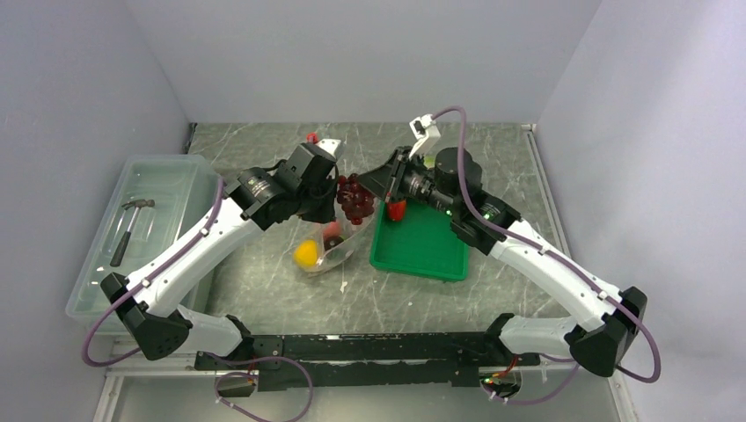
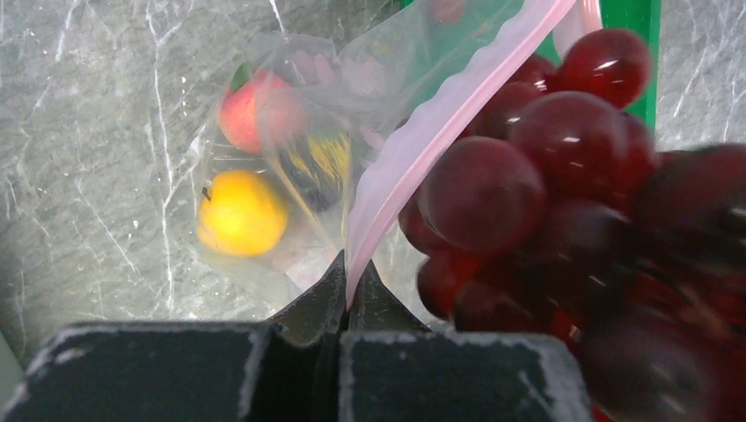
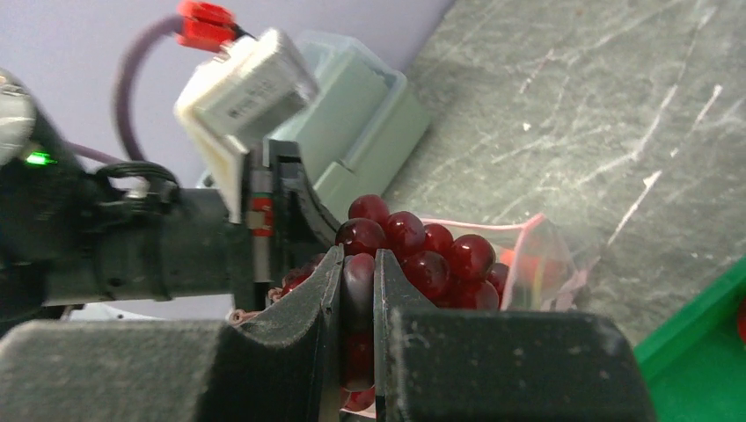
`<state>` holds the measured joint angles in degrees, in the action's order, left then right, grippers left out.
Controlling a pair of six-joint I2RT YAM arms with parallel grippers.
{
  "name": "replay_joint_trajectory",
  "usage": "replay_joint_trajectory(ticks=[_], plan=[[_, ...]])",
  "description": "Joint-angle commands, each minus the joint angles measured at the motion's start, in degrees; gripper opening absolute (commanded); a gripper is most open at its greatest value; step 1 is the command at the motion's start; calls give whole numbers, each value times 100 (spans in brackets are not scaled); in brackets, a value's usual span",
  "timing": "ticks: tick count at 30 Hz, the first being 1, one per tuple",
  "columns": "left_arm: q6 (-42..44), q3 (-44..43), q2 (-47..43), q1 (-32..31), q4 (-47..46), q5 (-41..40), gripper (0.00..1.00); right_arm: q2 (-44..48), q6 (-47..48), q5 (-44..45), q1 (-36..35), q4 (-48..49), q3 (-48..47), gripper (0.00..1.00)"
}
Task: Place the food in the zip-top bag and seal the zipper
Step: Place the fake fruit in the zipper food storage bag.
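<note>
Grey, white-veined stone forms the worktop (image 1: 493,149), at whose left side a translucent plastic bin (image 1: 167,171) is set, with a hammer (image 1: 130,227) lying inside. A green tray (image 1: 422,251) is placed right of centre. Just to its left the clear zip-top bag (image 1: 339,251) is found: its long axis runs diagonally, the mouth raised and pointing to the far right, the closed end resting on the worktop to the near left. The pink zipper (image 2: 440,123) is drawn taut along the mouth, and one end of it is pinched between the clenched left fingers (image 2: 343,286). The dark purple grape bunch (image 1: 354,199) is held at the mouth, just beside the zipper, one grape being clamped between the right fingers (image 3: 339,264); whether any of the bunch is already past the strip cannot be told. Inside the bag an orange-yellow fruit (image 1: 305,254) lies near the closed end, with a red rounded piece (image 2: 251,110) beside it. Another red piece (image 1: 397,210) is seen at the tray's far-left corner, partly hidden by the right arm. Print is carried on a white module (image 3: 246,88) in the right wrist view, but it is too blurred to be read.
</note>
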<state>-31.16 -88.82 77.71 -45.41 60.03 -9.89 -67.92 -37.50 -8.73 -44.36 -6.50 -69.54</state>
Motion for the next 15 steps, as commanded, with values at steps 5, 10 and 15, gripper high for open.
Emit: replay_joint_trajectory(ticks=[5, 10, 15], plan=[[-67, -218, -258, 15, -148, 203, 0, -284, 199, 110, -29, 197, 98, 0], [-73, -300, -192, 30, -115, 233, 1, -536, 311, 228, -37, 74, 90, 0], [-59, -347, -125, 53, -97, 182, 1, -826, 444, 319, -251, -29, 57, 0]])
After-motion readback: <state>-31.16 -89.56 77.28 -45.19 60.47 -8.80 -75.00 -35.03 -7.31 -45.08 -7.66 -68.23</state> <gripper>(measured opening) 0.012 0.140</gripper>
